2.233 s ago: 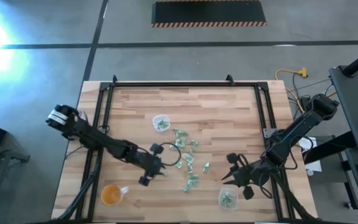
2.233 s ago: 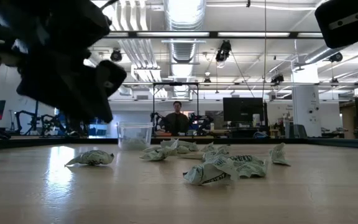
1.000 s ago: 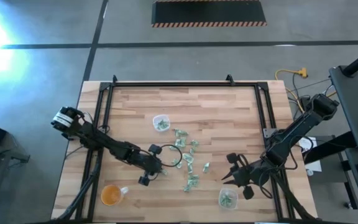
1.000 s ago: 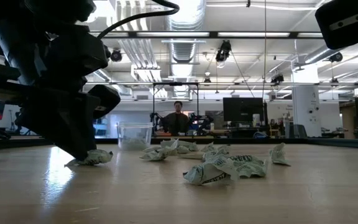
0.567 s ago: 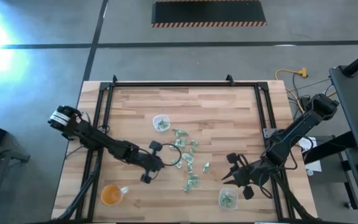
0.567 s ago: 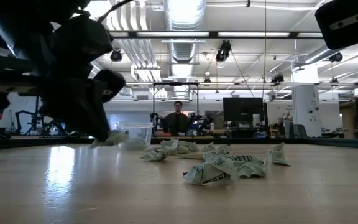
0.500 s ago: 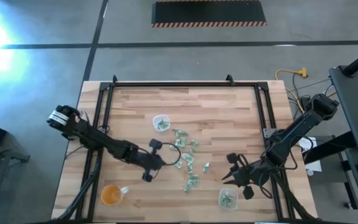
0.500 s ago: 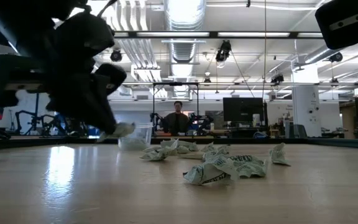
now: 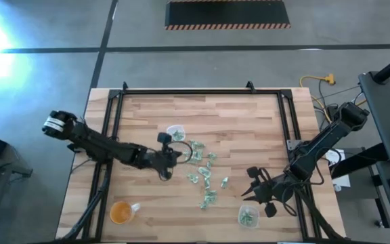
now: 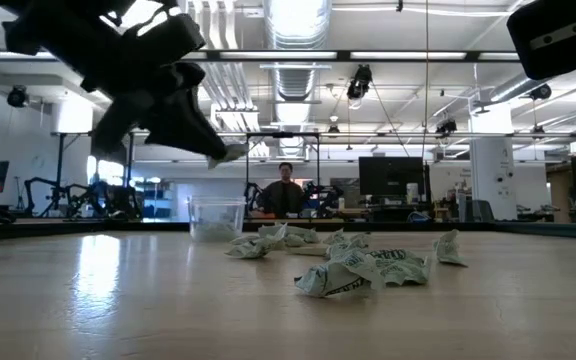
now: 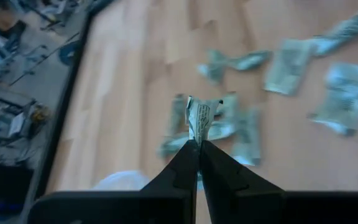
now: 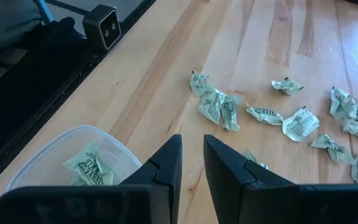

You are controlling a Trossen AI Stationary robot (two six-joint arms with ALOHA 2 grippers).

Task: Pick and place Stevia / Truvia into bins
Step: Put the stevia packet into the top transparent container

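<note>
Several crumpled pale green Stevia packets [image 9: 205, 173] lie loose on the wooden table's middle, also seen as packets [image 12: 278, 115] in the right wrist view. My left gripper [image 9: 175, 156] hangs above the table just near of the far clear bin [image 9: 175, 133], shut on one packet [image 10: 230, 153]. That bin holds a few packets. My right gripper [image 12: 192, 155] waits by the near right bin [image 12: 73, 158], fingers slightly apart with nothing between them. This bin [image 9: 248, 216] also holds packets. My left gripper pinches one end of the packet [image 11: 197, 132] between its two fingertips [image 11: 185, 155]. The fingers slant down, coming from the table's left. The rest of the packet sticks out past the tips, lifted well clear of the table.
An orange-tinted round cup [image 9: 120, 212] stands near the front left corner. A black metal frame [image 9: 181, 93] runs around the tabletop. Bare wood lies left of the packets and along the far edge. A person sits in the room far behind the table.
My left gripper has lifted one packet off the table at the near left of the pile. It has risen, tipped up from steeply down, and swung toward the far edge and the far bin. The packet now hangs clear.
</note>
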